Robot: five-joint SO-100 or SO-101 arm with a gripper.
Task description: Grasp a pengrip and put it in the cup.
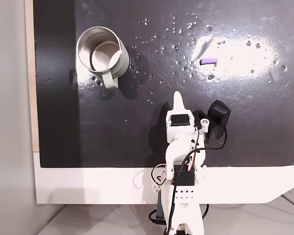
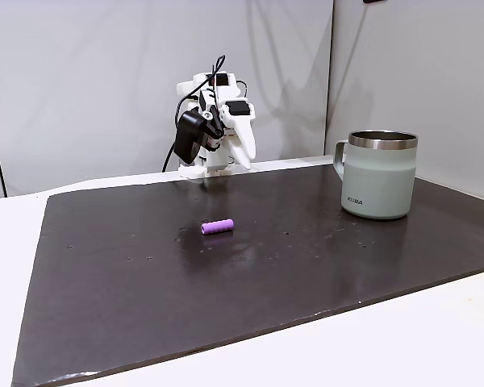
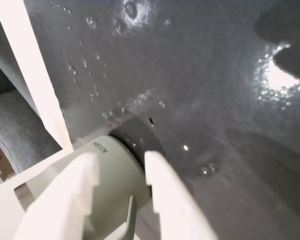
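Lying pengrip (image 1: 208,61), long axis left-right

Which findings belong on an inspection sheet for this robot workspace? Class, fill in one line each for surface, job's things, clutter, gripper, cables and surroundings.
Surface: dark mat with shiny specks, on a white table.
Job's things: purple pengrip lying on the mat, apart from the cup; cup upright, nothing seen inside.
Clutter: nothing seen.
Gripper: gripper shut, holding nothing, near the arm's base.
Cables: black cable and red-and-white wires along the arm.
Surroundings: grey wall panels behind the table.
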